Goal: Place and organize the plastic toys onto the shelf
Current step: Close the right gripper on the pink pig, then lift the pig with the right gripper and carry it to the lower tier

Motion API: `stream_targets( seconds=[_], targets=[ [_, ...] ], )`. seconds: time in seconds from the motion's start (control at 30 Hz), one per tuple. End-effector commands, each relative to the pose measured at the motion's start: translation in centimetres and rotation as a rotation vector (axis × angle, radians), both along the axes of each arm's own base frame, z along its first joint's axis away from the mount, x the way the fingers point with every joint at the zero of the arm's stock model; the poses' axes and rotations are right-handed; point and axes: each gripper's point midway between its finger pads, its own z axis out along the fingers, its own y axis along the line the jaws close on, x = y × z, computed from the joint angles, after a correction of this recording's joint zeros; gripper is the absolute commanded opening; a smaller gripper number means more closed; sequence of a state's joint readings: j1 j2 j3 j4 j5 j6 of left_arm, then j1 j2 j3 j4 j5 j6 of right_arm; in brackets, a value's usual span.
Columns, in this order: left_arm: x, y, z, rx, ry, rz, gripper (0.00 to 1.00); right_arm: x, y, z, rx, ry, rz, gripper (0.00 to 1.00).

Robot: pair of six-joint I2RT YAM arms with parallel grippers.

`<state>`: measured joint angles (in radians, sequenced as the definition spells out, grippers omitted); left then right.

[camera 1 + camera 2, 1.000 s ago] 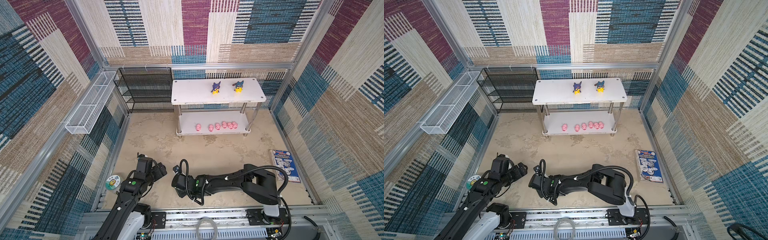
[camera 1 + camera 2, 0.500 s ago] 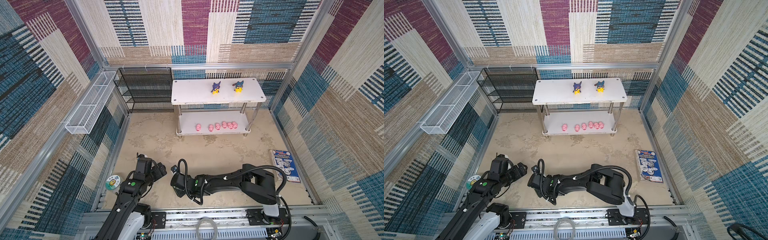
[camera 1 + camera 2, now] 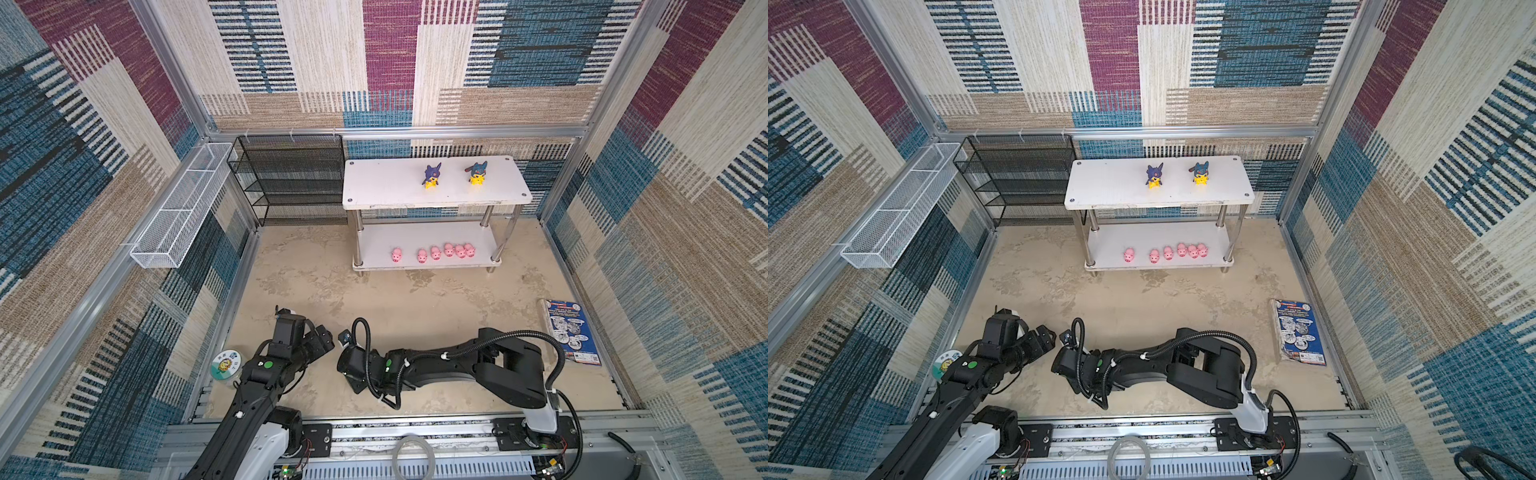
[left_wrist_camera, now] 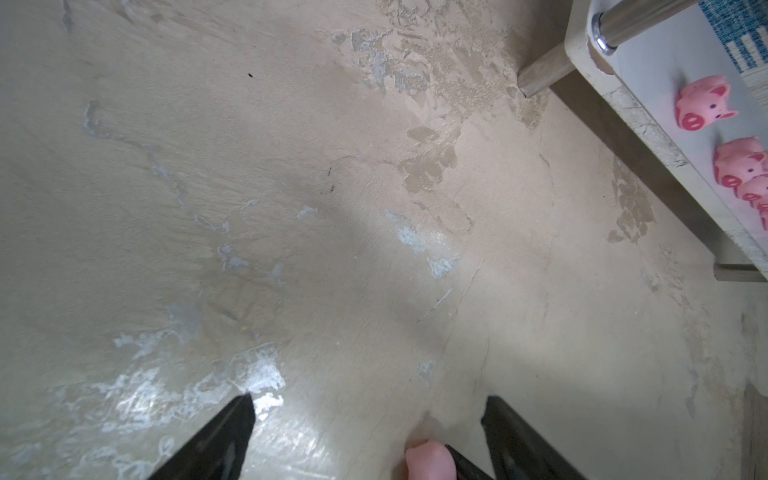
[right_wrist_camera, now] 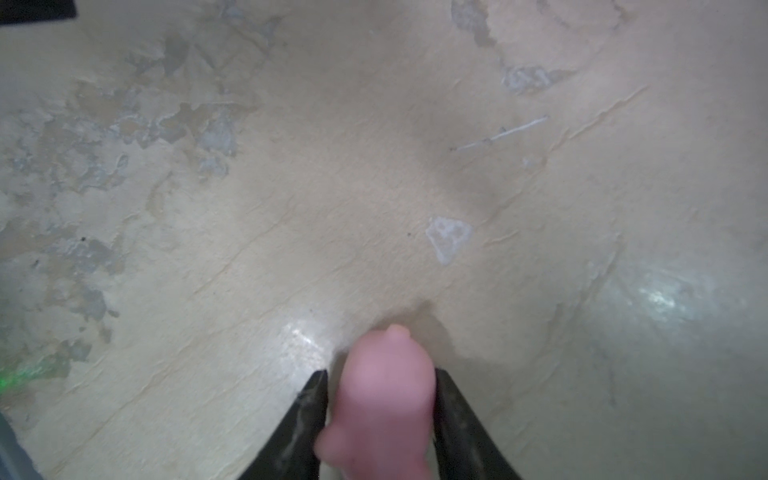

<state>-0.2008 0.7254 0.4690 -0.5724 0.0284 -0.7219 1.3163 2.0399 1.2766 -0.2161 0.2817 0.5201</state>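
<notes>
In the right wrist view, my right gripper (image 5: 380, 382) is shut on a pink pig (image 5: 384, 399), one black finger against each side, just over the floor. In both top views its fingers are hidden under the right wrist (image 3: 353, 365). My left gripper (image 4: 369, 401) stands open and empty beside it (image 3: 322, 337); the held pig (image 4: 428, 457) shows at the edge of the left wrist view. The white shelf (image 3: 386, 195) stands at the back. Several pink pigs (image 3: 435, 252) line its lower tier. Two yellow hooded figures (image 3: 432, 175) (image 3: 477, 172) stand on top.
A black mesh rack (image 3: 291, 178) stands left of the shelf, and a white wire basket (image 3: 178, 208) hangs on the left wall. A green-lidded jar (image 3: 225, 365) sits by the left arm. A printed packet (image 3: 571, 332) lies at the right wall.
The right gripper's fingers have closed in onto the pink pig, and its wrist has shifted slightly left. The left arm has not moved.
</notes>
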Motion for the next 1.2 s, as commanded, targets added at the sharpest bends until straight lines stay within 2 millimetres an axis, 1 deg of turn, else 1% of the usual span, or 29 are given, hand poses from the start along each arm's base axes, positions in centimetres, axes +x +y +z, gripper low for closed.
stream_targets(
  seconds=[0.0, 0.1, 0.3, 0.47, 0.63, 0.8, 1.0, 1.17],
  targets=[
    [0.3, 0.1, 0.2, 0.004, -0.017, -0.001, 0.91, 0.0, -0.5, -0.5, -0.034, -0.002, -0.009, 0.39],
    [0.4, 0.1, 0.2, 0.006, -0.018, -0.001, 0.91, 0.2, -0.9, -0.3, -0.041, -0.008, -0.021, 0.37],
    [0.5, 0.0, 0.2, 0.001, -0.019, -0.004, 0.91, 0.7, -1.7, 0.7, -0.029, -0.022, -0.048, 0.33],
    [0.5, 0.0, 0.2, 0.004, -0.018, -0.012, 0.91, 1.2, -2.3, 1.8, -0.017, -0.034, -0.064, 0.32],
    [0.8, -0.6, 2.0, 0.012, -0.067, -0.078, 0.90, 2.5, -3.2, 3.3, 0.007, -0.062, -0.086, 0.33],
    [1.3, -1.2, 3.2, 0.000, -0.088, -0.107, 0.91, 5.7, -4.9, 4.6, -0.006, -0.109, -0.134, 0.33],
    [2.6, -2.8, 3.5, -0.025, -0.082, -0.178, 0.90, 10.0, -6.8, 6.9, -0.005, -0.172, -0.183, 0.33],
    [3.9, -4.2, 4.4, -0.004, -0.101, -0.232, 0.90, 13.9, -8.8, 8.6, 0.003, -0.207, -0.238, 0.32]
  ],
)
